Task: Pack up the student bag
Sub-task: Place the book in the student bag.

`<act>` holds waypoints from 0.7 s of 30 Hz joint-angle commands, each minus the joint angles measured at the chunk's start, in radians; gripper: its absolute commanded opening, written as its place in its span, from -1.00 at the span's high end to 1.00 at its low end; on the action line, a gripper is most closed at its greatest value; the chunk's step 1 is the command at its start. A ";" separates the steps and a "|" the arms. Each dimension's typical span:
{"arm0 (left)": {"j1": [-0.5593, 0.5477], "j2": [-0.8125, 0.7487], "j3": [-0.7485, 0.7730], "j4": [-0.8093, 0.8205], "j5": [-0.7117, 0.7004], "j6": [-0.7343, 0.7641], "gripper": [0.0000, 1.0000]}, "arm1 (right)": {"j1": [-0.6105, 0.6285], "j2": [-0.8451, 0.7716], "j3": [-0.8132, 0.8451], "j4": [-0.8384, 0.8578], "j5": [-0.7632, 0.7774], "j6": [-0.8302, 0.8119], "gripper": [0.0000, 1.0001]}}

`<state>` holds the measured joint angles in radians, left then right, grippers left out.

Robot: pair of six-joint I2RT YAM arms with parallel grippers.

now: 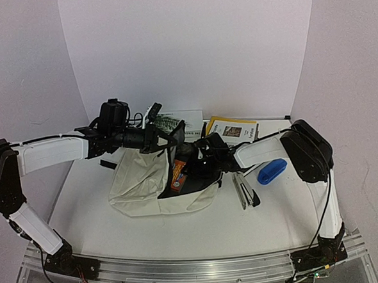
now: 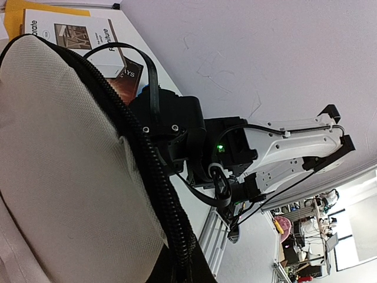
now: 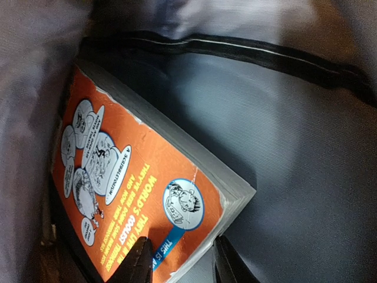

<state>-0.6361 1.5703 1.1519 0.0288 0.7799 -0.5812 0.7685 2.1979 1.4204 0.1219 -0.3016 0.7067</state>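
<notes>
I'm holding orange book (image 3: 135,177) inside student bag (image 1: 137,180), right gripper (image 3: 182,262) clamped on it. Left gripper (image 1: 176,139) shut on the bag's edge. Next probably needs letting go and backing out.

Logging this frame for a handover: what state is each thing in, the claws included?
student bag: lying on the table, zip open.
orange book: inside the bag, tilted against the lining.
right claw: inside the bag, fingers apart around the book's corner; grip unclear.
left claw: at the bag's mouth; shut on its edge.
blue object: on the table, unpacked.
stapler-like tool: on the table, unpacked.
booklets: flat at the back, unpacked.
</notes>
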 commanded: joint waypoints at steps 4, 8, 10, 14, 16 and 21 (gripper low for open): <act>-0.005 -0.002 0.012 0.086 -0.005 -0.009 1.00 | 0.008 0.045 0.063 0.147 -0.096 0.017 0.34; -0.004 -0.013 -0.003 0.054 -0.075 0.007 1.00 | 0.008 0.005 0.029 0.150 -0.059 -0.004 0.32; -0.004 -0.025 -0.010 0.027 -0.143 0.013 1.00 | 0.008 -0.025 0.006 0.150 -0.036 -0.012 0.31; -0.002 -0.061 -0.016 -0.113 -0.415 -0.006 1.00 | 0.008 -0.094 -0.050 0.150 -0.010 -0.023 0.18; -0.002 -0.086 -0.032 -0.229 -0.589 -0.053 1.00 | 0.008 -0.165 -0.122 0.150 0.016 -0.024 0.09; 0.011 -0.156 -0.152 -0.256 -0.737 -0.144 1.00 | 0.006 -0.332 -0.259 0.144 0.070 -0.033 -0.19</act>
<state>-0.6399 1.4971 1.0698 -0.1619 0.2665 -0.6422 0.7696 2.0251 1.2366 0.2272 -0.2939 0.6975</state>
